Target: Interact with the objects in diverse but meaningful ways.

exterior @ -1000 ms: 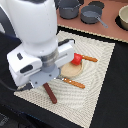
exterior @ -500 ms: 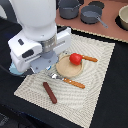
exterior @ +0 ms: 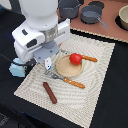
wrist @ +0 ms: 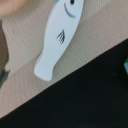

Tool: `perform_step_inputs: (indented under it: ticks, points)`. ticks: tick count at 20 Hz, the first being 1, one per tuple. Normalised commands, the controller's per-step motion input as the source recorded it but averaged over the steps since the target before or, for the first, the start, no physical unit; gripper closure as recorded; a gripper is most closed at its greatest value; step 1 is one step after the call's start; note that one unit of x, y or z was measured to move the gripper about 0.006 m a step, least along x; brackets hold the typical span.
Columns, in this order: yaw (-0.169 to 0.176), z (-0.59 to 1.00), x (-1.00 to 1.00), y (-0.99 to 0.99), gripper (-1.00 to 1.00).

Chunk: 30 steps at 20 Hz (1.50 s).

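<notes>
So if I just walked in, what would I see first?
Probably the big white robot arm hanging over the woven mat. Next, the bright red tomato sitting on the round tan plate in the middle of the mat, and the brown sausage lying on the mat in front of it. Up close, the wrist view shows a white fish-shaped piece.

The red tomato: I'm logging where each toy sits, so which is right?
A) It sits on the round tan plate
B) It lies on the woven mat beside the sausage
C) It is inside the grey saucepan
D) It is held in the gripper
A: in the exterior view the red tomato rests on the round tan plate, apart from the brown sausage on the mat and the grey saucepan beyond it.
</notes>
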Motion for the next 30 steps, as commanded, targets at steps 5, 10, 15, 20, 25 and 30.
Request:
perform_step_inputs:
  ticks: [5,10,15,20,25,30]
  points:
    - [0.002,-0.56,-0.25,0.10,-1.00]
    - [0.007,-0.48,-0.50,0.18,-1.00]
    - [0.029,-0.32,-0.68,0.35,-1.00]
    - [0.020,-0.34,-0.56,0.34,-1.00]
    - [0.000,-0.38,-0.32,0.26,-1.00]
    - [0.000,-0.23,-0.29,0.22,1.00]
